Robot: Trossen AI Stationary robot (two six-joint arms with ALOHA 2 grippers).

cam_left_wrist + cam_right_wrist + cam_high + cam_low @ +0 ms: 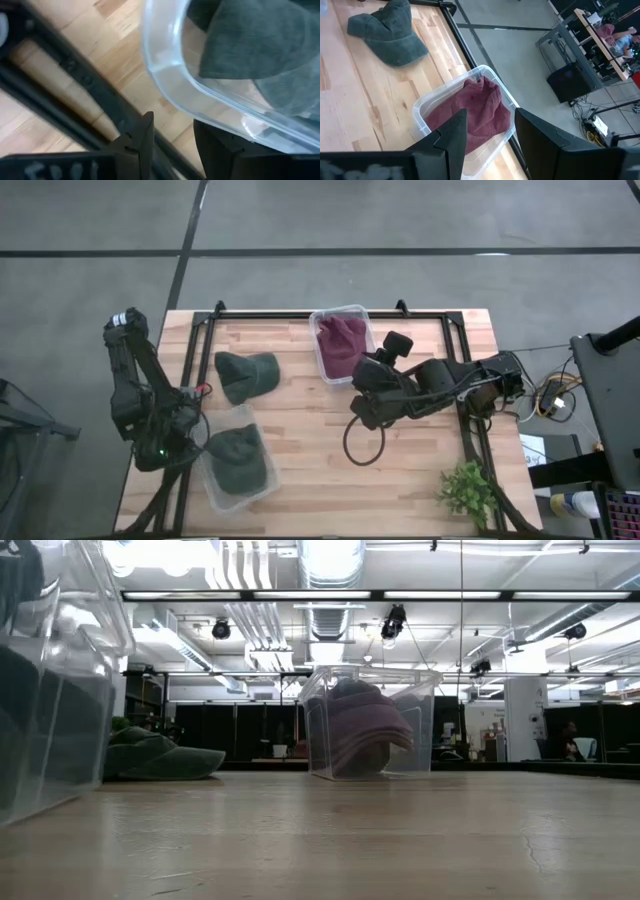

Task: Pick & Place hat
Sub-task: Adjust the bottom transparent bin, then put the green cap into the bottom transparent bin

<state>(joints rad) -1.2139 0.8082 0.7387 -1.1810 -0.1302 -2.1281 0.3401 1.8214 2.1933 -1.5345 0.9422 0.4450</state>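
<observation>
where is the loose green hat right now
In the high view the loose green hat lies bare on the table's left half, between the bin with the red hat and the bin holding another green hat.

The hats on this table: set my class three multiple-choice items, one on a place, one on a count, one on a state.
1. Where does the maroon hat lie?
A. In the clear bin at the table's far edge
B. On bare wood
C. Beside the plant

2. How many green hats are in view?
A. One
B. Two
C. Three

3. How do the right gripper's jaws stand?
A. Shut on the maroon hat
B. Apart, holding nothing
C. Shut on the plant

Answers:
1 A: the clear bin holds it.
2 B: one green hat on the wood, one green hat in the near bin.
3 B: the right wrist view shows a gap between them, above the hat.
</observation>
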